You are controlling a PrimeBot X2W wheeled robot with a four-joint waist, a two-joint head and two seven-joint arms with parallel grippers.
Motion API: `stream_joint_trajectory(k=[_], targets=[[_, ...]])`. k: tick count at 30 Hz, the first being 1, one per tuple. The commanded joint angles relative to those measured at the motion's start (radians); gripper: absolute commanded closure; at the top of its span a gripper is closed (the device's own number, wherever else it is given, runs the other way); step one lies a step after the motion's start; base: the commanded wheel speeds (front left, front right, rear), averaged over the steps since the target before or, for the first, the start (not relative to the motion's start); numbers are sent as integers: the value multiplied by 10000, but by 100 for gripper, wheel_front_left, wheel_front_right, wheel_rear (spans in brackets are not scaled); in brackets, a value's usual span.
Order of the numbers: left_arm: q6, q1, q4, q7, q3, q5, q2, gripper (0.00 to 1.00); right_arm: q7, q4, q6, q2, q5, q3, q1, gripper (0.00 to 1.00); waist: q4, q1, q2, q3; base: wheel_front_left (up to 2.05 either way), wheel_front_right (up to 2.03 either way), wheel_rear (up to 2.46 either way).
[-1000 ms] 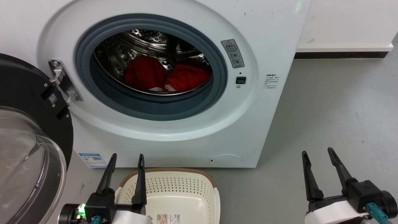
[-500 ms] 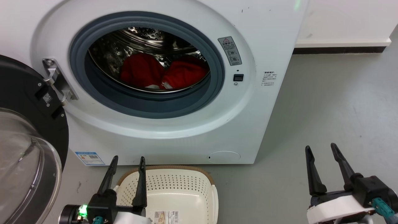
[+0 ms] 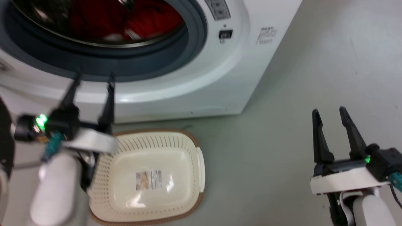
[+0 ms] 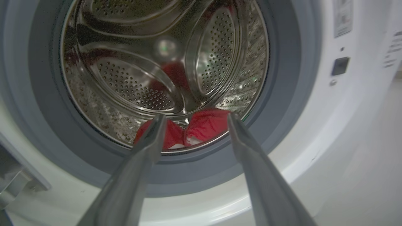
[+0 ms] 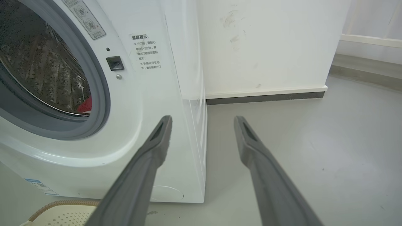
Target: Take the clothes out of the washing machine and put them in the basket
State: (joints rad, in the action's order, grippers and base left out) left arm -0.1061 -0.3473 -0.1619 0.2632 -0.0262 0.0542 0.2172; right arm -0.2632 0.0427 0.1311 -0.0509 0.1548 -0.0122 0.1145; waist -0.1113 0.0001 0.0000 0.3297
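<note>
Two red clothes point(image 3: 125, 18) point(image 4: 204, 125) lie low in the steel drum of the white washing machine point(image 3: 220, 72) point(image 4: 314, 131) point(image 5: 150, 103). Its porthole stands uncovered. The cream basket point(image 3: 147, 201) point(image 5: 59, 215) with a brown rim sits on the floor in front of the machine, with a label on its bottom and no clothes in it. My left gripper point(image 3: 93, 78) point(image 4: 194, 117) is open, raised in front of the lower gasket and pointing into the drum. My right gripper point(image 3: 329, 112) point(image 5: 202, 121) is open above bare floor, right of the machine.
A dark edge of the machine's door point(image 3: 4, 150) shows at the far left. Grey floor point(image 3: 298, 78) stretches to the right of the machine. A white wall with a dark skirting point(image 5: 267, 97) stands behind it.
The head camera has tipped down and shifted, so the whole picture has moved. My left gripper has moved from above the basket to the front of the porthole. Both grippers stay open.
</note>
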Motion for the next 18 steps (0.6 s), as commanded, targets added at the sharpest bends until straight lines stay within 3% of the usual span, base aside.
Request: stream_joint_trajectory(k=[1, 6, 11, 18], targets=[[-79, -799, -432, 25, -47, 52, 387, 0, -25, -43, -7, 11, 163, -47, 405, 0, -609, -1, 0, 1510, 0, 0, 0], [-223, -3637, -2182, -440, -509, 230, 1464, 0, -25, -34, -7, 9, 366, -287, 903, 0, -937, -1, 0, 2724, 0, 0, 0], [-232, -6441, -3542, -1568, -1117, 467, 2410, 0, -25, -221, -7, 11, 627, -452, 1346, 0, -1288, -1, 0, 3848, 0, 0, 0], [-227, -10165, -5331, -3328, -1876, 562, 3124, 0, -25, -465, -7, 15, 983, -703, 1807, 0, -1683, -1, 0, 5052, 0, 0, 0]])
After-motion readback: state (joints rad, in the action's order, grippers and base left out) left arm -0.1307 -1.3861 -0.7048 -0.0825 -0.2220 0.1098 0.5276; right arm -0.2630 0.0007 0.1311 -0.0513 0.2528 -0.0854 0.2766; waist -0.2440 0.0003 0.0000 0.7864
